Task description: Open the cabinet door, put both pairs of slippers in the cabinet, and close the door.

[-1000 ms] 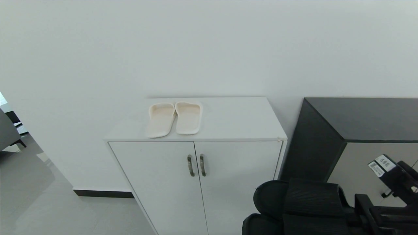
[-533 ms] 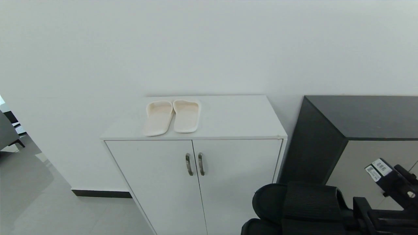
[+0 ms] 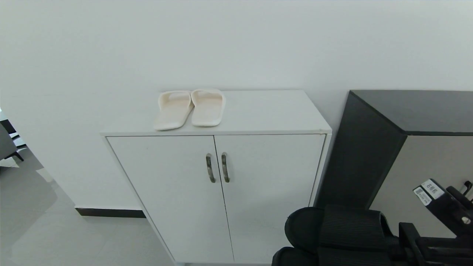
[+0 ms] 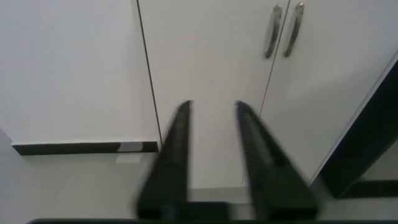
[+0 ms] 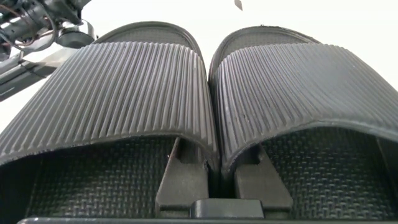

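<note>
A white cabinet (image 3: 258,177) stands against the wall, both doors closed, with two metal handles (image 3: 217,167) side by side at the middle. A cream pair of slippers (image 3: 189,108) lies on its top, toward the left. At the lower right, a black pair of slippers (image 3: 332,231) is held side by side in front of the right door. My right gripper (image 5: 214,171) is shut on their inner edges (image 5: 211,112). My left gripper (image 4: 213,130) stands open and empty, low before the left door (image 4: 205,56), apart from the handles (image 4: 283,30).
A tall black cabinet (image 3: 369,155) stands directly right of the white one. Grey floor (image 3: 55,229) lies open to the left, with a dark chair (image 3: 6,146) at the far left edge. A dark baseboard (image 3: 109,212) runs along the wall.
The whole head picture has shifted: the cabinet now sits higher and slightly larger, so the camera has moved. The black slippers stay held in my right gripper.
</note>
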### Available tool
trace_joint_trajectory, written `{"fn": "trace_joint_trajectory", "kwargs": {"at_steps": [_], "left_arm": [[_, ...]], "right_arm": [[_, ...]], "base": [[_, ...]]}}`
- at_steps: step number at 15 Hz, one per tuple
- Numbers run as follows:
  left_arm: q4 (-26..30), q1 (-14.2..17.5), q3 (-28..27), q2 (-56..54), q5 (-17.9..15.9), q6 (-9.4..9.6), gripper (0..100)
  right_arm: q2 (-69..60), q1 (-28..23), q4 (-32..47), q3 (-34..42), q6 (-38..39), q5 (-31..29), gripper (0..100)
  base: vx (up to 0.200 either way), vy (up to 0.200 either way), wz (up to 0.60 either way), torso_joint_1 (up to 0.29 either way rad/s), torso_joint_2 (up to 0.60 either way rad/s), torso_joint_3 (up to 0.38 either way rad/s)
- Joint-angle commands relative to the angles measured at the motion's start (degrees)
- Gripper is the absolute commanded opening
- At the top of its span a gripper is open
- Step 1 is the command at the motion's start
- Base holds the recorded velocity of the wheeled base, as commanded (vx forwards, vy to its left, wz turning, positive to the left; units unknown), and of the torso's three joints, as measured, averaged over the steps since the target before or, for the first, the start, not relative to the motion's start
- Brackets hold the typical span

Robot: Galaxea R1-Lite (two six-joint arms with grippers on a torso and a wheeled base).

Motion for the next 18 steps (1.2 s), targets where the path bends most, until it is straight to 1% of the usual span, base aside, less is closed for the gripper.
{"fn": "trace_joint_trajectory", "kwargs": {"at_steps": [1,9,11,16,17,18], "left_arm": [[0.0,0.0,0.0,0.0,0.0,0.0,100],[0.0,0.0,0.0,0.0,0.0,-0.18,100],[0.0,0.0,0.0,0.1,0.0,0.52,100],[0.0,0.0,-0.1,0.1,-0.3,0.7,100],[0.0,0.0,-0.1,0.1,-1.5,1.84,100],[0.0,0.0,-0.1,0.5,-2.3,3.77,100]], "right_arm": [[0.3,-0.2,-0.2,-0.1,0.0,0.0,0],[-0.4,-0.6,-1.1,0.6,-0.2,0.0,0],[-1.4,-0.5,-1.0,0.8,-0.2,0.0,0],[-1.1,-0.4,-1.0,1.4,-1.1,0.0,0],[-1.1,-0.3,-0.9,1.6,-1.7,0.0,0],[-1.2,-0.3,-0.9,2.5,-2.0,0.0,0]], "base": [[0.0,0.0,0.0,-0.217,0.51,0.276],[0.0,0.0,0.0,-0.19,0.48,0.291],[0.0,0.0,0.0,-0.171,0.46,0.298],[0.0,0.0,0.0,-0.134,0.45,0.315],[0.0,0.0,0.0,-0.066,0.31,0.232],[0.0,0.0,0.0,-0.041,0.17,0.154]]}}
